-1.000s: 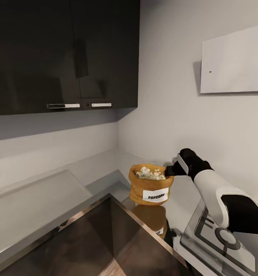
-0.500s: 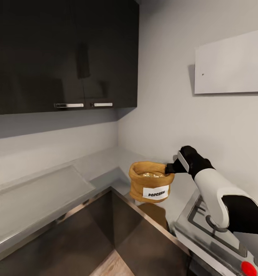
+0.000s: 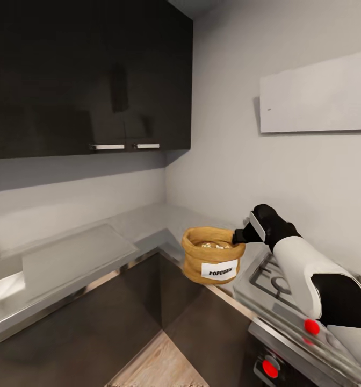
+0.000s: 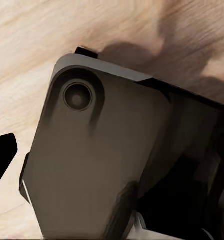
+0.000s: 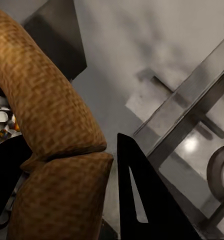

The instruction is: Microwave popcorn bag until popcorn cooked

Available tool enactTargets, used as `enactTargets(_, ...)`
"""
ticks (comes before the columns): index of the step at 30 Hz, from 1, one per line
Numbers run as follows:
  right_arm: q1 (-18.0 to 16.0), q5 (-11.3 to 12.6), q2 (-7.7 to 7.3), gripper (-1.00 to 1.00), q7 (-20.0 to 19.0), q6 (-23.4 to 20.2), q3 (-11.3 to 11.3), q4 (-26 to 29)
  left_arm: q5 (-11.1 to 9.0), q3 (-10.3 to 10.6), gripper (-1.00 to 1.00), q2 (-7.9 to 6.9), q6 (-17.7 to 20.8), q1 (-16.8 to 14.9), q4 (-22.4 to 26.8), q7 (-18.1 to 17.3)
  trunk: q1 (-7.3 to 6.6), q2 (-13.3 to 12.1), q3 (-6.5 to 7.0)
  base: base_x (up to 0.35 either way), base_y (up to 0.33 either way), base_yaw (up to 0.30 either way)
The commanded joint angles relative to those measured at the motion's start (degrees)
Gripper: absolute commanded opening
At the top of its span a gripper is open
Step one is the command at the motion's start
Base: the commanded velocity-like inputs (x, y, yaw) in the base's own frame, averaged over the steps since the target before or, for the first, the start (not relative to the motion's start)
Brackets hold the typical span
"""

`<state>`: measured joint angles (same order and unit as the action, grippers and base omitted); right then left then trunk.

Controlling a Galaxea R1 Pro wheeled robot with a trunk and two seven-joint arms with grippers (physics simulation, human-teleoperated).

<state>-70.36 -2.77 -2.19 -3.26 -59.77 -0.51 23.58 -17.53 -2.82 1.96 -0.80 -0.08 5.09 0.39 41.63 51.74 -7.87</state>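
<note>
nearest the head camera, two red knobs (image 3: pixel 311 327) were seen on the front of a gas hob (image 3: pixel 266 285), with grey grates visible on its top. one white-and-black right arm (image 3: pixel 304 269) reached over the hob. its right gripper (image 3: pixel 244 234) was closed on the rolled rim of the popcorn bag (image 3: pixel 210 262), on the side nearest the hob. one bag was counted, tan and woven, with one white label bearing dark lettering. the bag was held off the bench (image 3: pixel 78 258), hanging in front of the dark lower cabinets at the inside corner, just beside the hob. a few pale kernels were glimpsed inside its mouth.

in the right wrist view, the bag's thick rolled rim (image 5: pixel 47 115) was shown pinched, with one dark finger (image 5: pixel 142 200) pressed against its outer side; the other finger was visible inside the bag. white kernels (image 5: pixel 1 112) were seen within, a detail barely visible from the head. the hob's grate (image 5: pixel 192 120) lay beyond.

in the left wrist view, a dark part of the robot (image 4: pixel 92 165) was seen over wood-grain floor (image 4: pixel 32 45); whether the left fingers were apart or together could not be told.

farther back, the grey bench ran along the wall. above it, two dark wall cabinets (image 3: pixel 89 75) with two silver handles (image 3: pixel 125 146) were mounted. one pale panel (image 3: pixel 317 97) was fixed on the right-hand wall.
</note>
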Motion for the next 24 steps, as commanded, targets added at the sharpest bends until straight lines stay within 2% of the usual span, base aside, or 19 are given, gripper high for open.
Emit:
enactTargets(1,0.0,-0.3,-0.05,-1.00,-0.4,-0.2,-0.1,0.1,-0.6,-0.2,1.00,0.05,-0.1,0.0,0.0,0.0,-0.02,0.1,-0.08,-0.346,0.000,0.000)
enactTargets(3,0.0,-0.3,-0.09,-1.00,-0.3,-0.2,-0.1,0.1,-0.7,-0.2,1.00,0.06,-0.1,0.0,0.0,0.0,-0.02,0.1,-0.08,-0.346,0.000,0.000)
enactTargets(4,0.0,-0.3,-0.10,-1.00,-0.3,-0.2,-0.1,0.1,-0.7,-0.1,1.00,0.77,-0.1,0.0,-0.1,0.0,-0.02,0.1,-0.08,-0.347,0.000,0.000)
enactTargets(6,0.0,-0.3,-0.10,-1.00,-0.3,-0.2,-0.2,0.1,-0.7,-0.1,1.00,1.02,-0.1,0.0,0.0,0.0,-0.02,0.1,-0.08,-0.347,0.000,0.000)
enactTargets(14,0.0,-0.4,0.05,-1.00,-0.3,-0.2,-0.4,2.4,-0.8,-0.1,1.00,0.94,-0.1,0.0,-0.1,0.0,-0.02,0.1,-0.08,-0.346,0.094,0.000)
enactTargets(19,0.0,-0.6,0.62,-1.00,-0.2,-0.2,-0.4,2.4,-0.8,-0.1,1.00,0.94,-0.1,0.0,-0.1,0.0,-0.02,0.1,-0.08,-0.347,0.108,0.000)
enactTargets(24,0.0,-0.2,0.32,-1.00,-0.2,-0.2,-0.3,1.6,-0.8,0.1,1.00,0.94,0.0,0.0,-0.2,0.0,-0.02,0.1,-0.08,-0.347,0.109,0.000)
